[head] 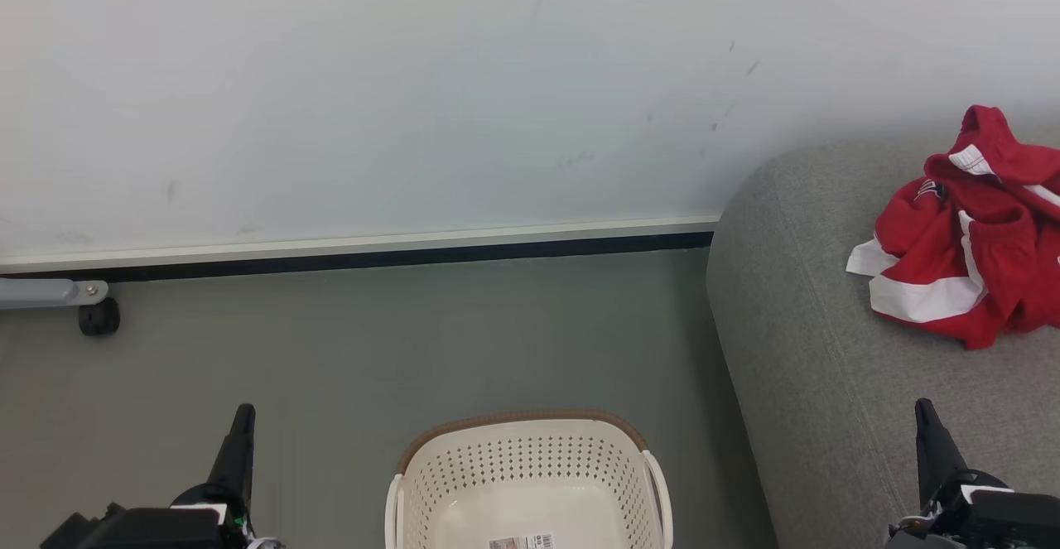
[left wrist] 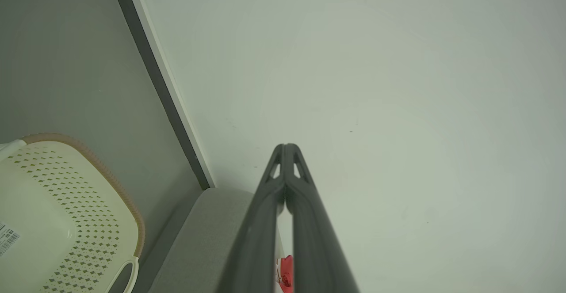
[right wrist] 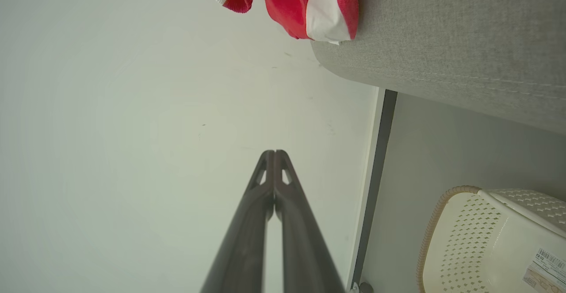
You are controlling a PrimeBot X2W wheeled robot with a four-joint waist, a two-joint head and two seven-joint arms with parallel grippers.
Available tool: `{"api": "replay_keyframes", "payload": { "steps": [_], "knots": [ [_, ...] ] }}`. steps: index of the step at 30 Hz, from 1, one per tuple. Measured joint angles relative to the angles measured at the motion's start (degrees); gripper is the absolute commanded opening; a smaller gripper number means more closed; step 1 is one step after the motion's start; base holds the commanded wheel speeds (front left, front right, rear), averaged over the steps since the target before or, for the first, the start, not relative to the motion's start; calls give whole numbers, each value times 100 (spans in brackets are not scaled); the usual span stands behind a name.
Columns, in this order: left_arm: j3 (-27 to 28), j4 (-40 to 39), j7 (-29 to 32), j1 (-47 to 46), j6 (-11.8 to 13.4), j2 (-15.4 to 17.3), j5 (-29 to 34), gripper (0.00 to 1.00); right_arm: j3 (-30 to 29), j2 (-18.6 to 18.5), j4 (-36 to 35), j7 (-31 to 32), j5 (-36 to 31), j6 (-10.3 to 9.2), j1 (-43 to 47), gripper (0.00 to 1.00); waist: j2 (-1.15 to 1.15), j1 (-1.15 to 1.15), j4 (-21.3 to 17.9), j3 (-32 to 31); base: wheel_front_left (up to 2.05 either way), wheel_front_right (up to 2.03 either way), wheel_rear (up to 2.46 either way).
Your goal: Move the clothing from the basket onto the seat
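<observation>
The red clothing (head: 969,243) with white panels lies crumpled on the grey sofa seat (head: 820,350) at the right; a corner of it hangs at the top of the right wrist view (right wrist: 305,1). The cream basket (head: 530,483) stands on the floor at the bottom centre, holding nothing but a label on its bottom. My left gripper (head: 242,416) is shut at the lower left, beside the basket, its tips together (left wrist: 286,148). My right gripper (head: 923,412) is shut at the lower right over the sofa's front, tips touching (right wrist: 274,154).
A pale wall (head: 414,93) with a white and black baseboard (head: 356,252) runs behind. Grey floor (head: 373,342) lies between wall and basket. A grey leg with a black caster (head: 98,317) sits at the far left by the wall.
</observation>
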Motion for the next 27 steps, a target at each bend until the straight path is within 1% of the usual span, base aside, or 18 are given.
{"api": "replay_keyframes", "payload": {
  "steps": [27],
  "knots": [
    [0,3,0,0,0,0,-1,0,0,0,0,-1,1,0,0,0,0,0,0,0,0,0,0]
  ]
}}
